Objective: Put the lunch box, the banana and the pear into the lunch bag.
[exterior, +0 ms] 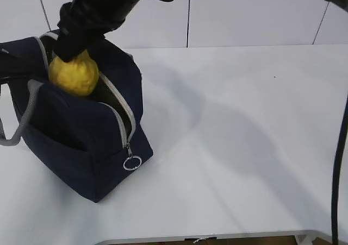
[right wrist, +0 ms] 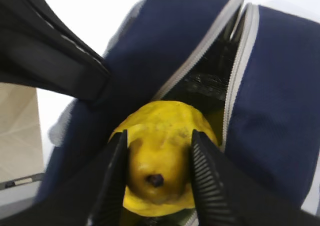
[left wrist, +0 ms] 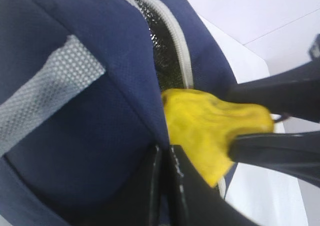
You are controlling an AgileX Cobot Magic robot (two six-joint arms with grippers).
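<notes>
Right wrist view, pear [right wrist: 159,158]: pinched between right end effector [right wrist: 157,178] fingers, stem end facing camera, hanging over zipper gap, ready for lowering.
Lunch bag [exterior: 81,131]: on worktop [exterior: 244,147], zipper parted, foil lining visible; contents too dark to tell.
Left end effector [left wrist: 165,171]: pressed together on bag fabric, apparently holding mouth open.
Banana, lunch box: not visible.

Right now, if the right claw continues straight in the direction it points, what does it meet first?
Probably the open mouth of the navy fabric lunch bag. The right claw holds the small yellow-orange pear just over the unzipped gap, so the pear would enter first; how deep is unclear.
</notes>
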